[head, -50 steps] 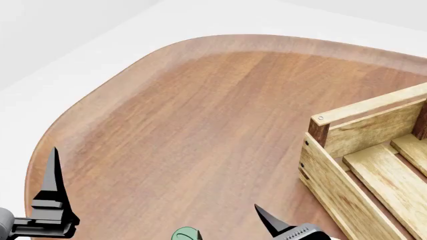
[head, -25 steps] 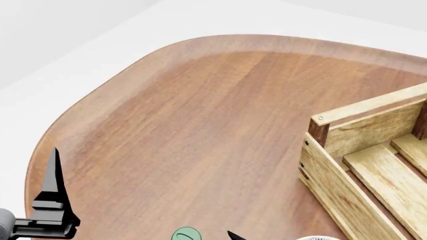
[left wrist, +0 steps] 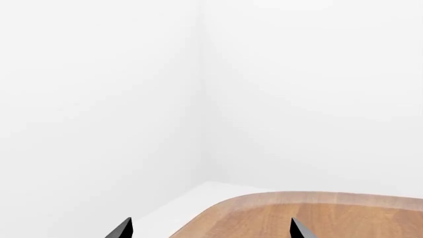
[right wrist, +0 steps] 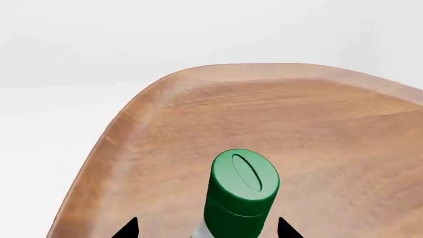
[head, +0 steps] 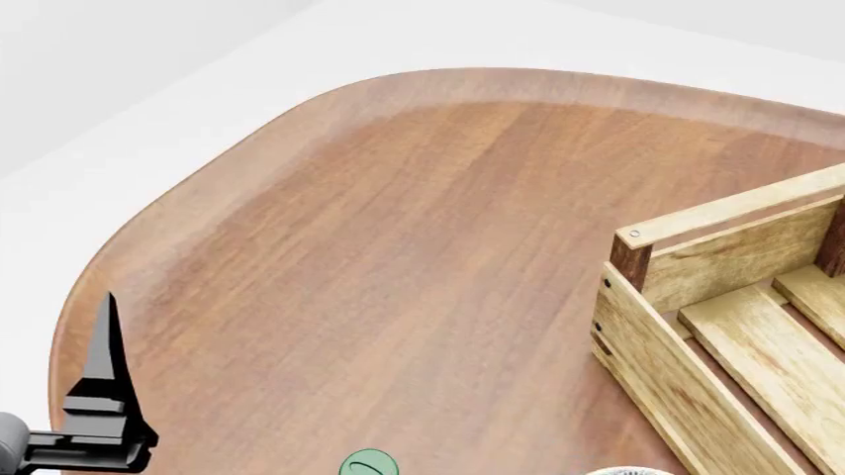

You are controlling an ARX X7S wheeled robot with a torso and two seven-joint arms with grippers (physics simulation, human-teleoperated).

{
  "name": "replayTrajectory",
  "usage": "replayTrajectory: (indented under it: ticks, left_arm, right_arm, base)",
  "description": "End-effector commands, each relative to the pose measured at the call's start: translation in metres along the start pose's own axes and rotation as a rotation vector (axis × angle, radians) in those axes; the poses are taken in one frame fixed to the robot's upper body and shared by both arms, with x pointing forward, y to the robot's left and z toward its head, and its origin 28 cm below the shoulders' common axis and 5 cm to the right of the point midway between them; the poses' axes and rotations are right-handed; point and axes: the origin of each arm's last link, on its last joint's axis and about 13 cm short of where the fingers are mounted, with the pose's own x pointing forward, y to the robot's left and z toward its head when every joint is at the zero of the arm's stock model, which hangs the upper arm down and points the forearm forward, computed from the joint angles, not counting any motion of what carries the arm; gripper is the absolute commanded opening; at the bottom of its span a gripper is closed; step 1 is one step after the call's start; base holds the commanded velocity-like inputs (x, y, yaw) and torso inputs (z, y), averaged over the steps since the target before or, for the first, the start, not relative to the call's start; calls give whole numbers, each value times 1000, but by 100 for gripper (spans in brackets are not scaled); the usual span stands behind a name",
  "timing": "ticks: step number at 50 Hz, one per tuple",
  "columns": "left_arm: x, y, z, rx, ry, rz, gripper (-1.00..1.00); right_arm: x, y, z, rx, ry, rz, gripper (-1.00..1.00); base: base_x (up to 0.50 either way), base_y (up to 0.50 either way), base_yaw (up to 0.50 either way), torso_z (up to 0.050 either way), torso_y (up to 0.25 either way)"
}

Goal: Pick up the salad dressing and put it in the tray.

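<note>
The salad dressing (right wrist: 241, 191) stands on the wooden table with its round green cap up; only the cap (head: 368, 463) shows at the bottom edge of the head view. My right gripper (right wrist: 206, 229) is open, with one fingertip on each side of the bottle below the cap and a gap on both sides. It is out of the head view. The tray (head: 660, 336), a light slatted crate with dark corner posts, stands at the right, and its inside shows no objects. My left gripper (left wrist: 210, 230) is open and empty at the table's near left edge.
The brown table (head: 396, 228) has a rounded, raised rim, with white floor and walls beyond it. One left finger (head: 103, 366) points up at the lower left. A pale curved rim (head: 620, 471) peeks in at the bottom edge, near the tray.
My right gripper's fingertip has dropped down and left, out of the head view's bottom edge. The green cap, tray and left gripper have not moved.
</note>
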Motion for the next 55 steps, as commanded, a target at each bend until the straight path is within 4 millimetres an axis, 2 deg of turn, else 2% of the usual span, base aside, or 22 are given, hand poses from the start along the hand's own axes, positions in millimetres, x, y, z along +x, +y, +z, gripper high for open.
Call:
replayTrajectory:
  ticks: [1,11,18,48,49,55]
  left_arm:
    - [1,1,0,-1,0,1,100]
    - [0,0,-1,0,2,0,100]
    - [0,0,-1,0,3,-1,100]
    - [0,1,-2,2,4,4,100]
    - [-1,1,-3,2,5,4,100]
    - [-1,1,-2,2,3,4,100]
  right_arm:
    - [10,-4,-6,19,25,16,100]
    - [20,-16,-5,33,8,-127,100]
    - [23,-21,-7,42,13,-168,100]
    - [35,-13,-11,35,22,-80,100]
    - [35,-13,-11,36,23,-81,-100]
    - [34,-13,-11,37,15,-87,-100]
  base:
    - [0,0,0,0,0]
    - [0,0,0,0,0]
    - [0,0,0,0,0]
    - [0,0,0,0,0]
    - [0,0,0,0,0]
    - [0,0,0,0,0]
